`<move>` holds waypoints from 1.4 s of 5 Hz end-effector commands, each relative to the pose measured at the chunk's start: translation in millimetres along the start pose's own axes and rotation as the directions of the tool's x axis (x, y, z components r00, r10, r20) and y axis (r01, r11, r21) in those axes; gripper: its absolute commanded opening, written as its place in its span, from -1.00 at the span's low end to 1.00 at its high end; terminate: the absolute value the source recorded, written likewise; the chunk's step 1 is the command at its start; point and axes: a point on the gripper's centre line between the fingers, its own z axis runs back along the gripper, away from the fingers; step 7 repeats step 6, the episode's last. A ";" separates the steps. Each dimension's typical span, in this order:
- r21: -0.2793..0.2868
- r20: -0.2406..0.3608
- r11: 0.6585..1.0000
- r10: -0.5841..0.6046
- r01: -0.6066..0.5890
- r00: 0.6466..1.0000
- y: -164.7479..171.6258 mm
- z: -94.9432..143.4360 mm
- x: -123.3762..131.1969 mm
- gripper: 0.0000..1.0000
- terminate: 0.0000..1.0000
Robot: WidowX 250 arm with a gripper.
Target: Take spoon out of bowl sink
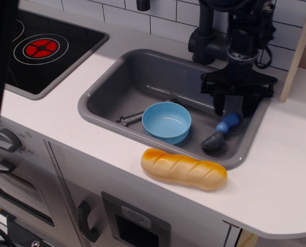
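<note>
The spoon [222,130] lies in the sink [142,72] at its front right corner, blue handle up toward the right wall and dark grey head down on the floor. It is outside the light-blue bowl [166,122], which stands empty in the middle front of the sink. My gripper [233,106] hangs just above the spoon's handle with its fingers spread; it is open and holds nothing.
A thin grey metal utensil [129,119] lies on the sink floor left of the bowl. A toy bread loaf [183,168] rests on the counter in front of the sink. A black faucet [204,38] stands behind it. The stove top [39,49] is at the far left.
</note>
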 end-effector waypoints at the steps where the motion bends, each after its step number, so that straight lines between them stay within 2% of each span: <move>1: -0.067 0.063 0.997 -0.020 0.025 0.998 -1.6 28.6 5.8 1.00 -1.00; 2: -0.080 0.106 0.997 0.003 0.005 0.994 0.7 48.9 10.2 1.00 -1.00; 3: -0.107 0.173 0.994 0.027 -0.008 0.984 11.4 76.2 13.1 1.00 -1.00; 5: -0.107 0.173 0.994 0.027 -0.008 0.984 11.4 76.2 13.1 1.00 -1.00; 6: -0.107 0.173 0.994 0.027 -0.008 0.984 11.4 76.2 13.1 1.00 1.00; 7: -0.107 0.173 0.994 0.027 -0.008 0.984 11.4 76.2 13.1 1.00 1.00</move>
